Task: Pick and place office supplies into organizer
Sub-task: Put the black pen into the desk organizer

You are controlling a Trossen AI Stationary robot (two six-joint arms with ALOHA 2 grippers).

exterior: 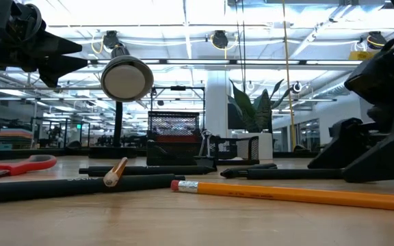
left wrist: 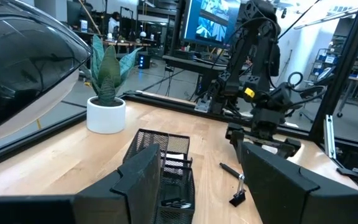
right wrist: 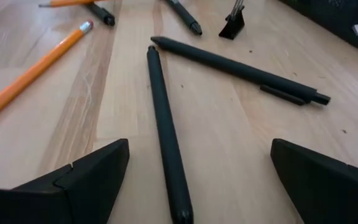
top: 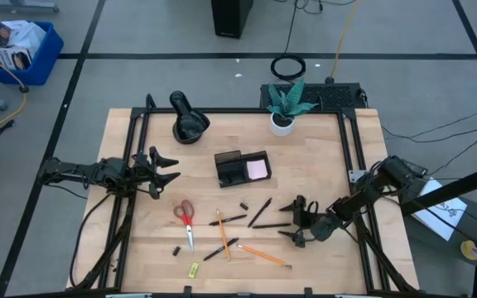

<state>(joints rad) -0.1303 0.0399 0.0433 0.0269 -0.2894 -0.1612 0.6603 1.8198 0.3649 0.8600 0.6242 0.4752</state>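
Note:
My right gripper [top: 286, 222] [right wrist: 197, 183] is open and low over the table's right front. Its fingers stand on either side of a black pen [right wrist: 165, 134] [top: 270, 225] without touching it. A second black pen [right wrist: 241, 67] lies just beyond, and a black clip [right wrist: 232, 25] farther off. My left gripper [top: 175, 168] [left wrist: 204, 186] is open and raised left of the black organizer [top: 240, 168] [left wrist: 163, 163]. The pink sticky-note pad [top: 257, 169] lies in the organizer. Red-handled scissors [top: 186, 220], orange pencils [top: 263, 255] [right wrist: 33, 71] and a yellow-green piece [top: 194, 269] lie flat on the table.
A round black lamp-like object [top: 189, 122] and a white plant pot [top: 282, 122] stand near the far edge. More pens [top: 228, 220], another pencil [top: 219, 232] and a small clip [top: 175, 250] are scattered across the near middle. Black frame rails [top: 356, 157] run along both table sides.

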